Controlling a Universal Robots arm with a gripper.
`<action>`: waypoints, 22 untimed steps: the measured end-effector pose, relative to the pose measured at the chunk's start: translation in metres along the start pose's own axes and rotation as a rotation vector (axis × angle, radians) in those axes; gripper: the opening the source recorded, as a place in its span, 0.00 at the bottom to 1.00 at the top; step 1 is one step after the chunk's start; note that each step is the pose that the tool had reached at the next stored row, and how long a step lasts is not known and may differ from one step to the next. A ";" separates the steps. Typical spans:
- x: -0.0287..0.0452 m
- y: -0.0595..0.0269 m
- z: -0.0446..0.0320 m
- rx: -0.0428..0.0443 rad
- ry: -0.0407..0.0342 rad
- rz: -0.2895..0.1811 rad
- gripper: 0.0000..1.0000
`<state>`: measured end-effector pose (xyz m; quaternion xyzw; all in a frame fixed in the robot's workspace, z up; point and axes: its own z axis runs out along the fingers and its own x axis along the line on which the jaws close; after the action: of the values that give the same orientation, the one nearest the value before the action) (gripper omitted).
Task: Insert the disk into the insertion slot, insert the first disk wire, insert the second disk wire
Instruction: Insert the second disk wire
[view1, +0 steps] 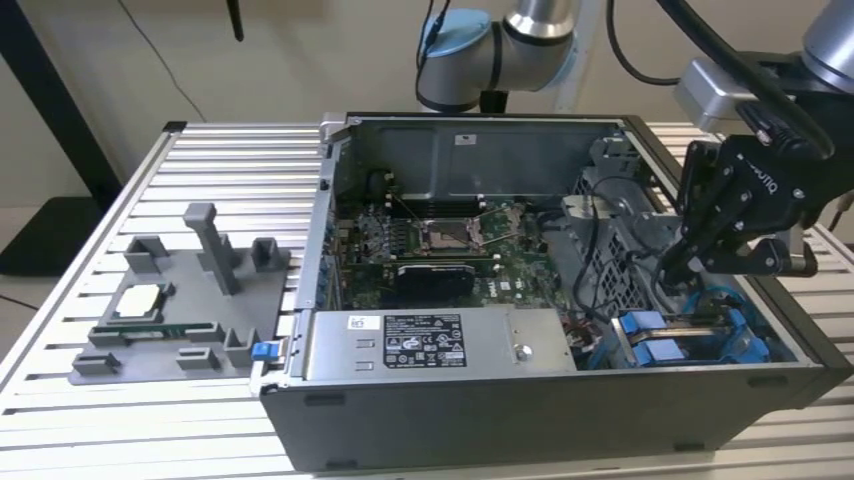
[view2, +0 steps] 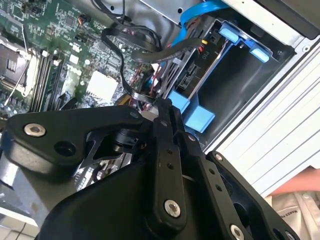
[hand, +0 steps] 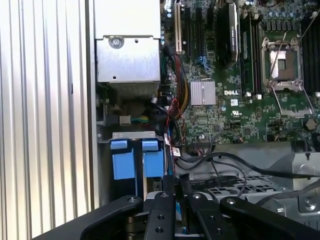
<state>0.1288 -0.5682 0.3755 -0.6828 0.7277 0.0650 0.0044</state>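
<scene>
My gripper (view1: 677, 265) reaches down into the open computer case at the exterior view's right, just above the grey drive cage (view1: 747, 330). Its fingers are shut on the end of a black disk wire (view2: 150, 54), which loops back over the motherboard. Two blue-fronted carriers (view1: 651, 338) sit side by side in the cage's insertion slot bays; I cannot tell which one holds the disk. In both wrist views the gripper (view2: 164, 106) (hand: 176, 181) hangs right beside the blue tabs (hand: 137, 160) (view2: 192, 112). A blue cable (view2: 200, 11) runs along the cage.
The motherboard (view1: 441, 245) fills the case floor, with the labelled power supply (view1: 427, 340) at the front. Loose black cables (hand: 235, 167) lie near the cage. A grey fixture (view1: 187, 300) with small parts stands on the slatted table (view1: 200, 170) at the exterior view's left.
</scene>
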 end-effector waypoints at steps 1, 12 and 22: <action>0.0001 0.0000 0.0011 0.0054 -0.0002 -0.001 0.00; 0.0083 0.0011 0.0097 0.0417 -0.0025 -0.005 0.00; 0.0149 0.0022 0.0126 0.0884 -0.0044 -0.026 0.00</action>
<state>0.1246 -0.5815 0.3618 -0.6910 0.7211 0.0343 0.0370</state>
